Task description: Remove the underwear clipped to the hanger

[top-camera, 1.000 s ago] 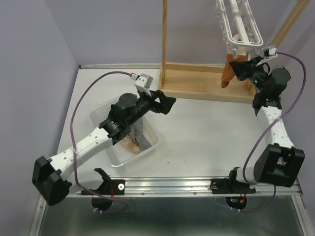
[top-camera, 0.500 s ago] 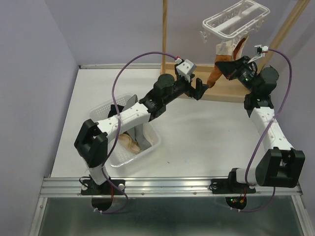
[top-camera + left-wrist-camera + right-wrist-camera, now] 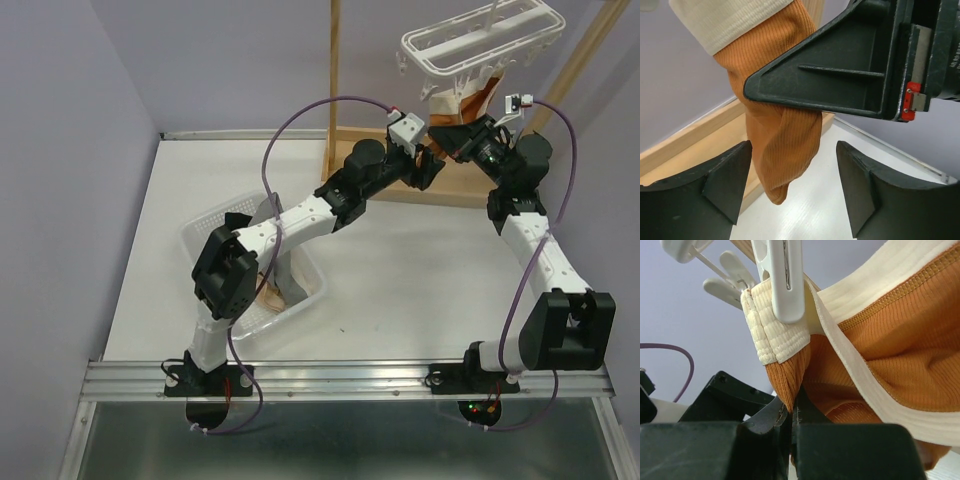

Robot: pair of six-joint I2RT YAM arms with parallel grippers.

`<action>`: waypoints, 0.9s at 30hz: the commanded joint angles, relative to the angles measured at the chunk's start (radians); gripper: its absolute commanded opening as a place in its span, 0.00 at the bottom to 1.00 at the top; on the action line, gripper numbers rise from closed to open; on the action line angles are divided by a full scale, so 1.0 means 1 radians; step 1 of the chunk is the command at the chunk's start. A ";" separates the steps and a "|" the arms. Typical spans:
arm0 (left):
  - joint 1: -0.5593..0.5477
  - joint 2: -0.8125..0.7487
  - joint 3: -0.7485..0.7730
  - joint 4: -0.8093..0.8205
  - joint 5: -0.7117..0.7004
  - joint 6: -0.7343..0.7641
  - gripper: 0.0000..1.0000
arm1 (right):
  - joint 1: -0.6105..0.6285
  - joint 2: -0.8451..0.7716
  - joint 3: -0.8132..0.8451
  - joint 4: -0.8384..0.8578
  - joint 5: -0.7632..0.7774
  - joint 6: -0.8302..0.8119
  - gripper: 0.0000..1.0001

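Observation:
The white hanger (image 3: 478,40) hangs at the top right, roughly level. A rust-orange underwear (image 3: 484,98) with a cream waistband is clipped to it by a white peg (image 3: 782,280). My right gripper (image 3: 447,133) is shut on the orange cloth (image 3: 880,355) just below the waistband (image 3: 775,335), its jaws pinching a fold (image 3: 792,415). My left gripper (image 3: 425,166) is open just below it. In the left wrist view the orange underwear (image 3: 785,125) hangs above and between the open fingers (image 3: 725,180), not touching them. A black garment is at the back of the basket.
A clear plastic basket (image 3: 215,235) on the left of the table holds a grey garment (image 3: 285,270), a black one and a cream one (image 3: 265,292). The tall wooden stand (image 3: 333,80) with its box base (image 3: 395,180) stands at the back, right beside both grippers.
My left arm has stretched from over the basket across to the hanger. The hanger has swung from steeply tilted to near level, and my right gripper has moved left with the orange cloth.

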 commanded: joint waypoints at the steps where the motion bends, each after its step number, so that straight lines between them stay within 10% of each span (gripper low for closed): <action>1: -0.005 0.023 0.094 0.013 -0.035 0.008 0.72 | 0.015 0.002 0.079 0.018 0.008 0.034 0.02; 9: -0.005 0.064 0.156 0.000 -0.078 0.007 0.00 | 0.021 -0.002 0.082 0.018 0.002 0.051 0.04; 18: 0.026 -0.023 0.041 0.020 -0.139 -0.044 0.00 | 0.018 -0.118 0.072 -0.144 0.027 -0.228 0.55; 27: 0.029 -0.051 -0.001 0.060 -0.050 -0.048 0.00 | -0.012 -0.267 0.015 -0.192 0.060 -0.335 0.71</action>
